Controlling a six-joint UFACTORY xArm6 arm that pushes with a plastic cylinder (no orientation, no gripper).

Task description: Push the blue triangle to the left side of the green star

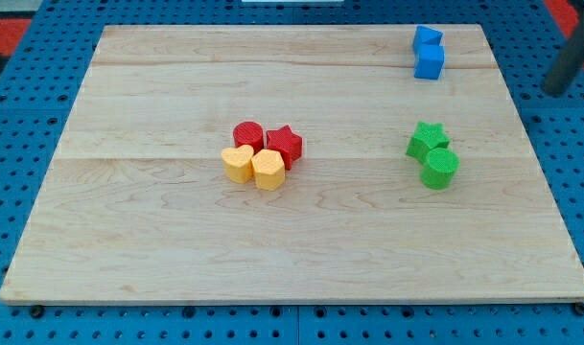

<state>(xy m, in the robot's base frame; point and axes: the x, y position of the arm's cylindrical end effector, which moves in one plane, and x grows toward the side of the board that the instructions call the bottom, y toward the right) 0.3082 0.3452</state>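
Two blue blocks touch each other near the board's top right. The upper one looks like the blue triangle, and the lower one looks like a cube. The green star lies below them at the view's right, touching a green cylinder just below it. My dark rod enters from the top right corner. My tip is off the board's right edge, to the right of the blue blocks and apart from all blocks.
A cluster sits at the board's middle: a red cylinder, a red star, a yellow heart and a yellow hexagon. The wooden board lies on a blue perforated surface.
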